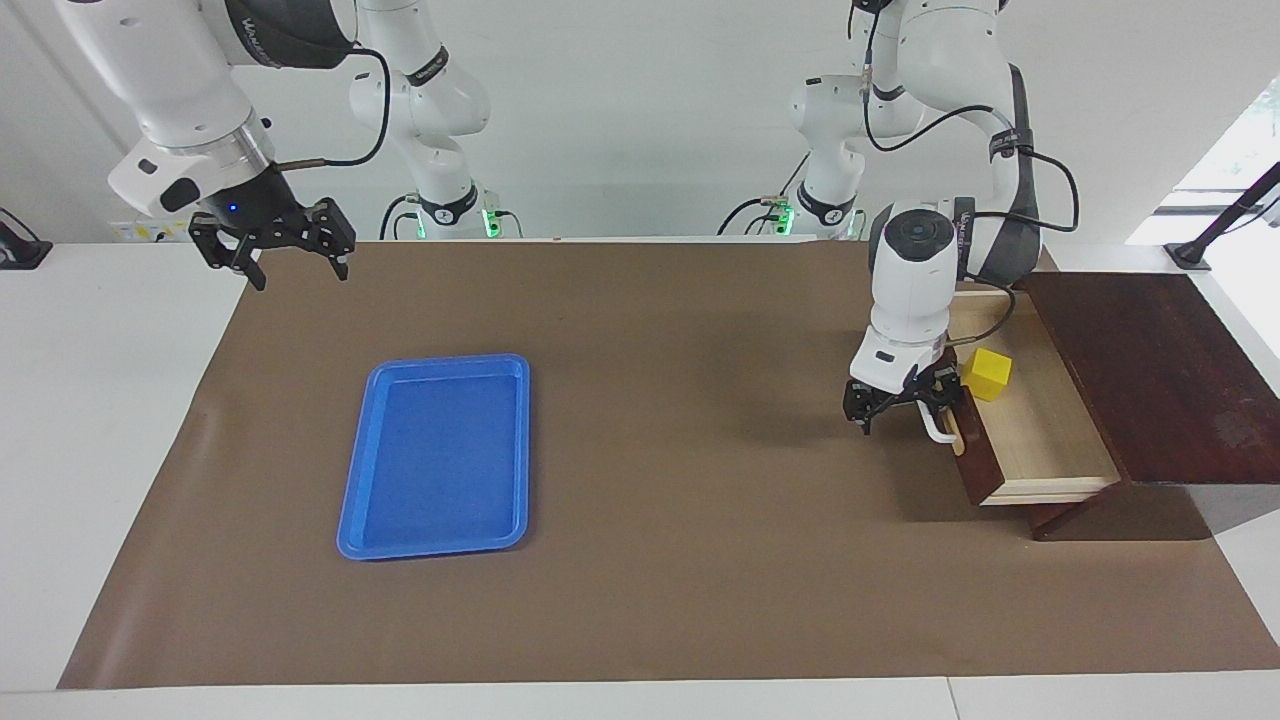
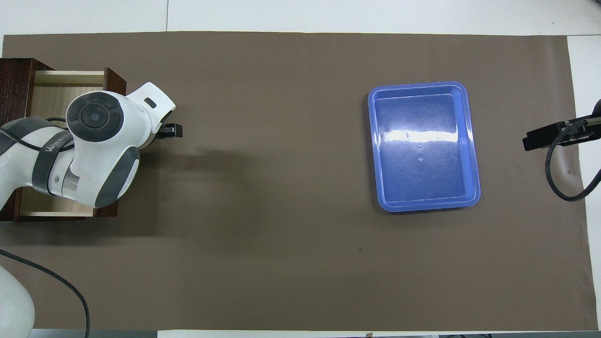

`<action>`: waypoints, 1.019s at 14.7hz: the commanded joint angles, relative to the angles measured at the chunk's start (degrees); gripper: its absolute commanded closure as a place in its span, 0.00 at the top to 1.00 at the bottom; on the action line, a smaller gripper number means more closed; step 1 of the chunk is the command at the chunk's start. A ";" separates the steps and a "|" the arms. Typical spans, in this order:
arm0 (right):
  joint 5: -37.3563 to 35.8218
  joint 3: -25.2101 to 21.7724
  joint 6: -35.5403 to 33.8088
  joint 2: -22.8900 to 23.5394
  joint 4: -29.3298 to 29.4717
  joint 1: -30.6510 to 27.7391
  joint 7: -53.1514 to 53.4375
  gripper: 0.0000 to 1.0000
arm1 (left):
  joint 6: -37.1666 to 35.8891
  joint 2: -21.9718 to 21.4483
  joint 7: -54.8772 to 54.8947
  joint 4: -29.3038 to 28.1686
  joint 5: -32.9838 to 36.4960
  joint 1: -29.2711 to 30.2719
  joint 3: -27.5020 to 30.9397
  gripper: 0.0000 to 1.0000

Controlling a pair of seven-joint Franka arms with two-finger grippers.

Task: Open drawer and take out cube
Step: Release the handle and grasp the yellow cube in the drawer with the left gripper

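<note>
My table (image 1: 90, 420) is white, and a brown mat (image 1: 680, 560) covers most of it. On the mat a blue tray (image 1: 436, 455) lies flat toward my right arm's end. At my left arm's end a dark wooden cabinet (image 1: 1150, 380) stands, its drawer (image 1: 1040, 430) pulled out over the mat.

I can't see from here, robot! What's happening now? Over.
Left pincer at the drawer handle; right pincer open, waiting over the table edge. Drawer open, cube inside. Nothing in the way.
</note>
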 commanded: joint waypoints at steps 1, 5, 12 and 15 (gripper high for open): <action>0.94 0.33 -0.48 -0.87 -0.49 -0.72 0.67 1.00 | -7.94 0.97 -1.24 6.48 -2.49 -1.65 0.47 1.00; 0.85 0.33 -0.30 -0.87 -0.49 -0.54 0.15 1.00 | -21.23 2.55 -1.77 19.50 -8.47 -0.77 0.99 1.00; 1.29 0.42 -0.48 -0.96 -0.93 -0.54 1.54 1.00 | -26.17 -3.16 -9.74 19.97 -15.16 11.62 1.96 1.00; 3.57 0.33 -0.30 -1.40 -1.72 -0.54 4.88 1.00 | -22.32 -6.05 -19.94 12.87 -15.07 14.61 1.96 1.00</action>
